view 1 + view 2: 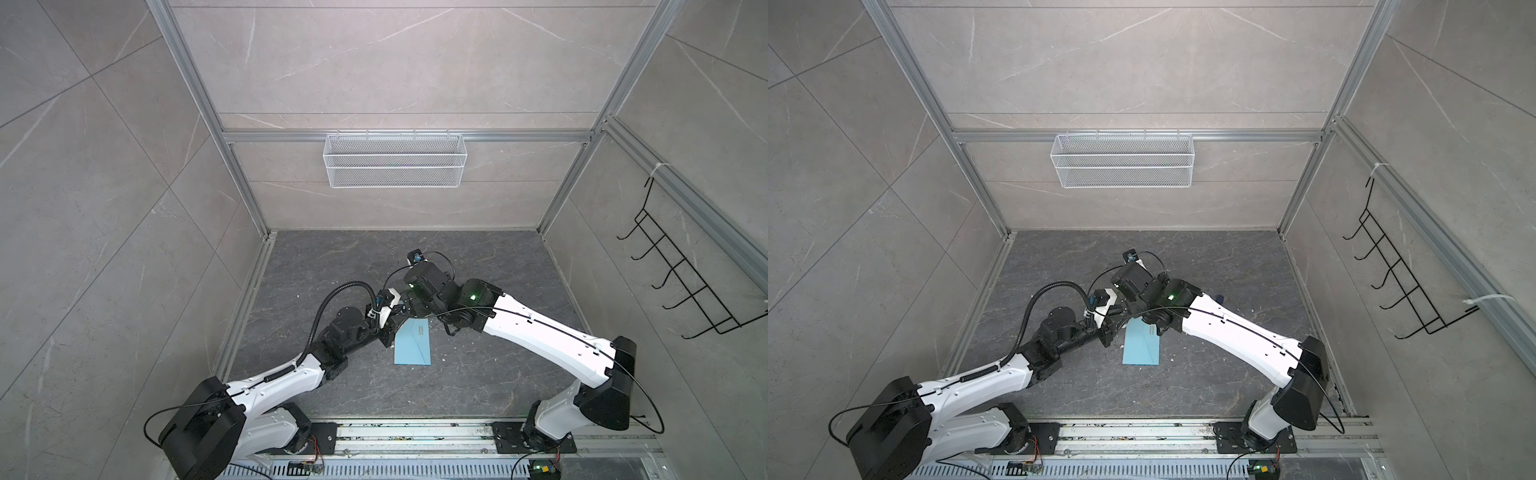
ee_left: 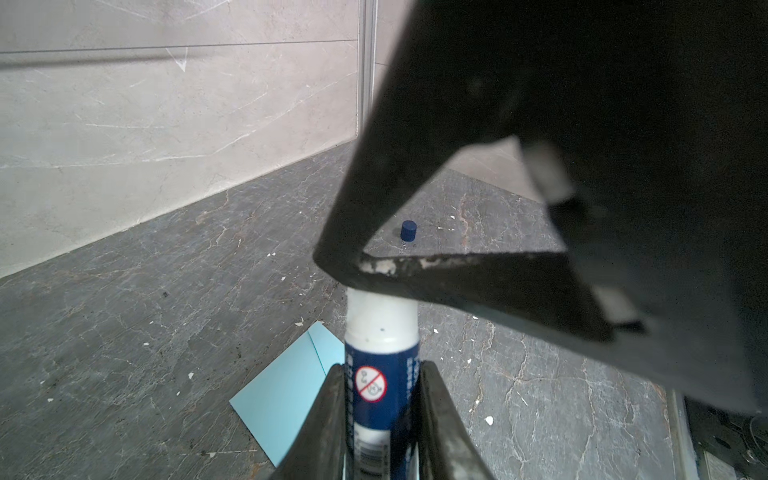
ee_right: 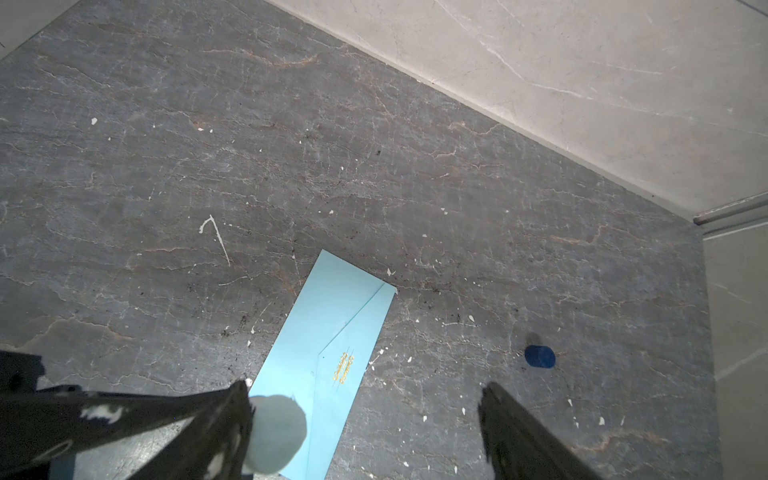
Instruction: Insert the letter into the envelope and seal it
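Observation:
The light blue envelope lies flat on the dark table, its pointed flap folded down over the body; one corner of the envelope shows in the left wrist view. The letter shows in no view. My left gripper is shut on a blue and white glue stick, held above the envelope's far end. My right gripper is open just over the stick. One of its fingers lies against the stick's white tip; the other stands far off. Both wrists meet over the envelope's far end in both top views.
The stick's dark blue cap stands on the table to the right of the envelope. A white mesh basket hangs on the back wall and a black wire rack on the right wall. White specks dot the table.

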Motion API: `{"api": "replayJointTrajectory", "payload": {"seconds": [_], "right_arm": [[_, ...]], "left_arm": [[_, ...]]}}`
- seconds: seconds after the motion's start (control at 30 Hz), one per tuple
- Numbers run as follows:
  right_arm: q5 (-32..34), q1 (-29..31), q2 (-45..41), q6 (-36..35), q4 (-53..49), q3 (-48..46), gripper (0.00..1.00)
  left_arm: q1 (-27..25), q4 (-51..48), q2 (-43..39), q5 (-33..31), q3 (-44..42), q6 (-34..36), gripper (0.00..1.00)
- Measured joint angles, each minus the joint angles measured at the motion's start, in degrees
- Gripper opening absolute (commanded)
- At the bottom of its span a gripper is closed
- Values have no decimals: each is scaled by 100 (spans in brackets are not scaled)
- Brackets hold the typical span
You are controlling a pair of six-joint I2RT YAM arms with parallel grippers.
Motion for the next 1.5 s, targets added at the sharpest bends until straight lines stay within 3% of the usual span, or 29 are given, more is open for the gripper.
{"api": "replayJointTrajectory", "payload": {"seconds": [0.37, 0.7, 1.03, 1.23, 1.5], "right_arm": [[-1080, -160, -490, 107, 481, -236, 87], [-1370, -289, -1064, 133, 568, -442, 87], [-1379, -903, -1875, 562, 581, -1982, 87], [-1674, -857, -1722, 737, 734, -2850, 88], [-1801, -428, -455, 828, 1502, -2931, 88]], "left_arm": [[-28, 385, -2, 33, -22, -9, 0], [-31, 424, 0, 28, -44, -9, 0], [-35, 286, -170, -361, -208, -7, 0], [-39, 105, -376, -881, -284, -7, 0], [-39, -92, -326, -1652, -289, -251, 0]]}}
